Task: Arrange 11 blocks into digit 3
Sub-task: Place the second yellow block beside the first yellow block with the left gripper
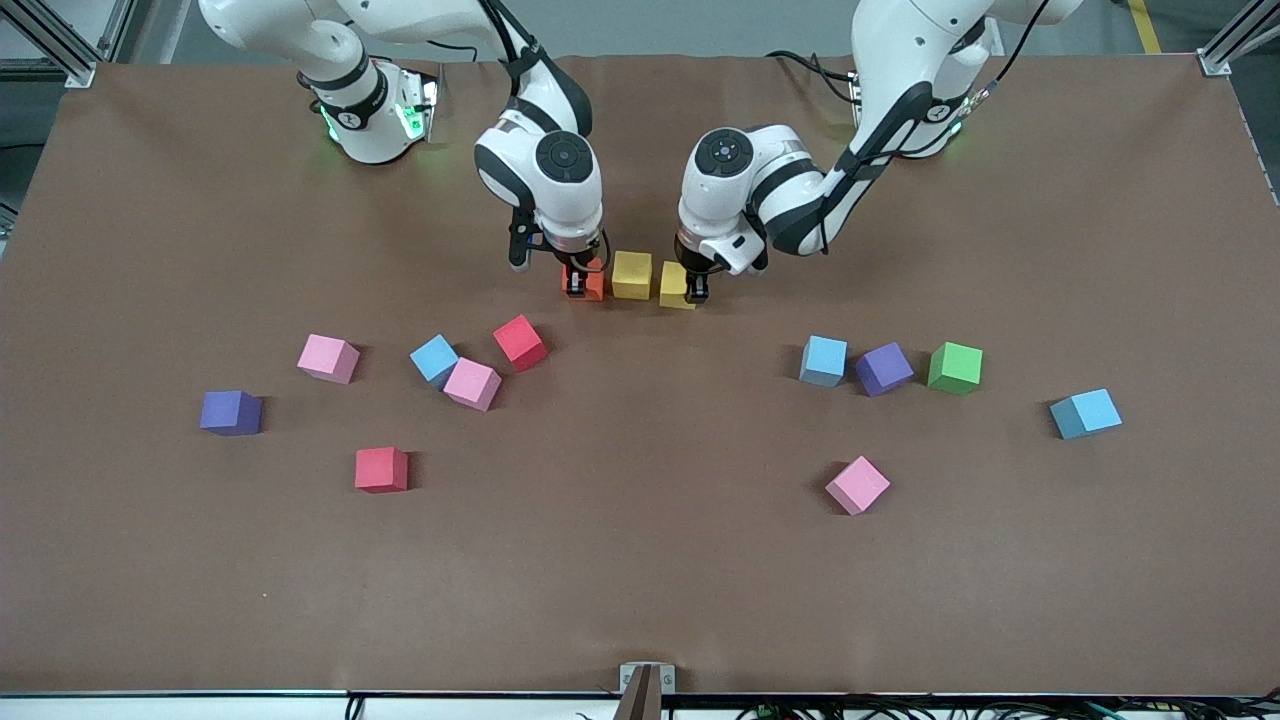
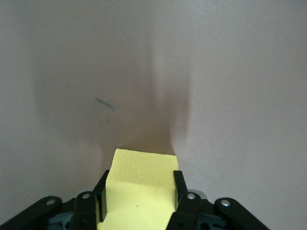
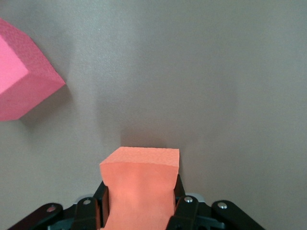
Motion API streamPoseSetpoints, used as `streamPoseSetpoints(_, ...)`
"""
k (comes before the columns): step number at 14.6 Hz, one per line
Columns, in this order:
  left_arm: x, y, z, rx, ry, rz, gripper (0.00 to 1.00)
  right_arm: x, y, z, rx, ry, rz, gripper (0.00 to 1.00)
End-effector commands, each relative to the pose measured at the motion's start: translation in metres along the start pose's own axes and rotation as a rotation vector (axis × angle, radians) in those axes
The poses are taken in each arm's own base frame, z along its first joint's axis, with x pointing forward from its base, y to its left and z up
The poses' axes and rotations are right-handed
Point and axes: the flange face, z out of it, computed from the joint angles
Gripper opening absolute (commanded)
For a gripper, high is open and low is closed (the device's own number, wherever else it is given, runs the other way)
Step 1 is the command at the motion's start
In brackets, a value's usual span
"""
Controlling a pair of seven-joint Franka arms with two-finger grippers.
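Nearest the front camera we see a pink block point(image 1: 857, 485) at about five o'clock from the table's middle and a red block point(image 1: 381, 469) at about seven o'clock; the other loose blocks lie scattered above them. At twelve o'clock the first bar of the digit 3 is forming: a yellow block point(image 1: 632, 275) rests alone on the table, the right gripper point(image 1: 577, 285) pinches the orange block point(image 1: 590, 281) just beside it, and the left gripper point(image 1: 696, 290) pinches the second yellow block point(image 1: 676, 286) at its other flank. So we judge one bar nearly placed, with eight blocks left to set. From the left wrist we see black fingers point(image 2: 180, 188) clamping that yellow cube. From the right wrist we see fingers point(image 3: 102, 201) clamping the orange cube, and a red cube's corner point(image 3: 21, 84) near.
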Motion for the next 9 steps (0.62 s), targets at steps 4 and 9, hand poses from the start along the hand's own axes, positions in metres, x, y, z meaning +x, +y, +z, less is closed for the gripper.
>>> streamPoseSetpoints(4,-0.022,-0.012,0.002,-0.022,-0.022,-0.112,0.16,-0.008,0.003,0.0,0.022,0.0,0.014,0.05)
streamPoseSetpoints(9,-0.024,-0.018,0.007,-0.012,-0.016,-0.131,0.16,-0.022,0.01,0.003,0.021,-0.004,0.013,0.05)
